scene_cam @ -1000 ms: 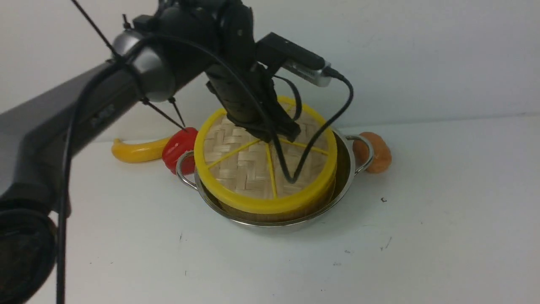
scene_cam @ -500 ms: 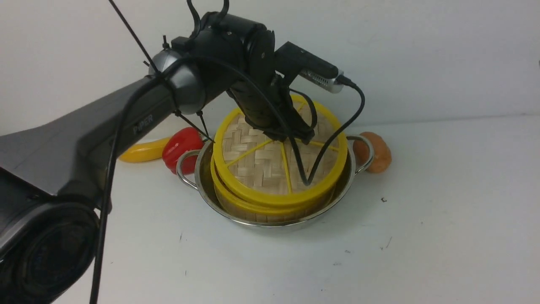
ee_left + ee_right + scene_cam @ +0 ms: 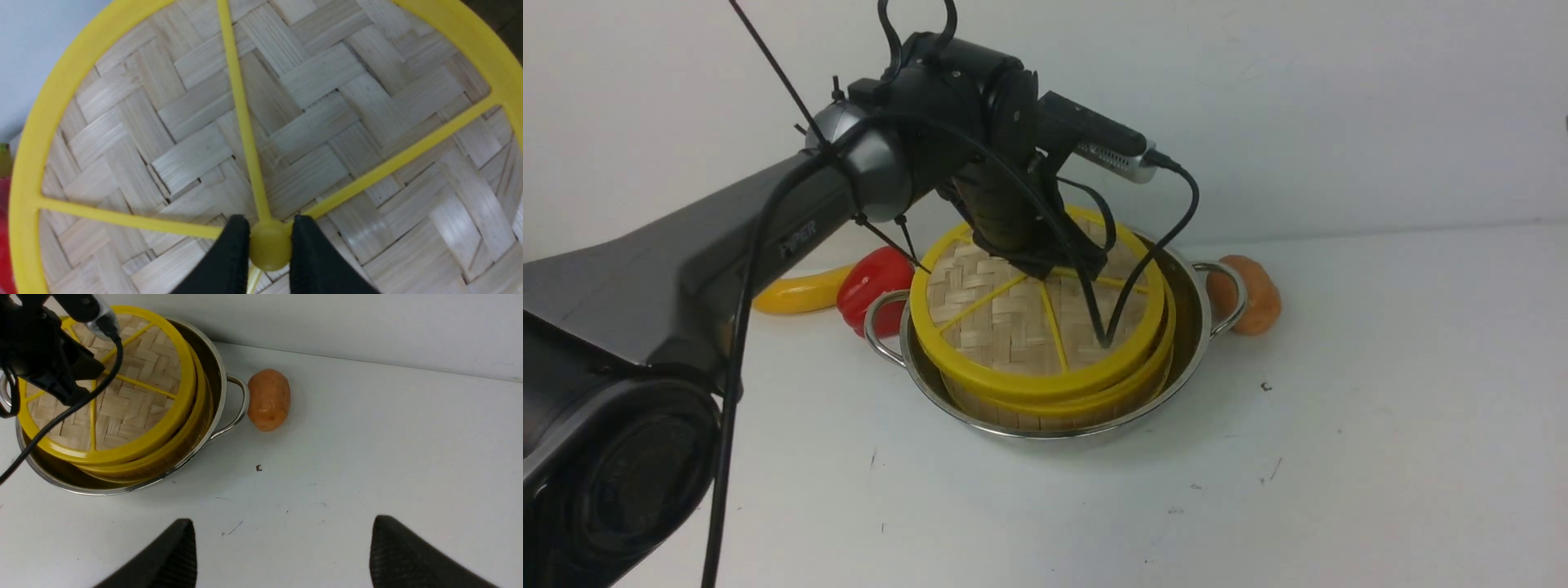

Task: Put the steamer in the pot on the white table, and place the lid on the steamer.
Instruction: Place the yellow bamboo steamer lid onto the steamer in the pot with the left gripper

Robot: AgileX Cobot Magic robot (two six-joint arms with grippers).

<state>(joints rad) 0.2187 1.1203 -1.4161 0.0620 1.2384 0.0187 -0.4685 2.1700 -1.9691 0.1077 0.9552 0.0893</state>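
Observation:
The steel pot [image 3: 1186,327] stands on the white table [image 3: 1339,457] with the bamboo steamer [image 3: 1094,398] inside it. My left gripper [image 3: 1054,265] is shut on the lid's yellow centre knob [image 3: 269,249]. It holds the woven lid [image 3: 1005,327] right over the steamer, shifted slightly left, so the steamer's yellow rim shows under it at the front right. The lid [image 3: 310,81] fills the left wrist view. My right gripper [image 3: 282,520] hangs open over bare table, to the right of the pot [image 3: 218,392], with nothing between its fingers.
An orange potato-like piece [image 3: 1254,294] lies against the pot's right handle [image 3: 1229,298]. A red pepper [image 3: 874,282] and a yellow banana [image 3: 796,294] lie behind the left handle. The wrist camera's black cable [image 3: 1131,286] droops onto the lid.
The left arm carried the lid right, then back left and lower, close over the steamer's rim. The pot, the steamer and the food pieces stayed put.

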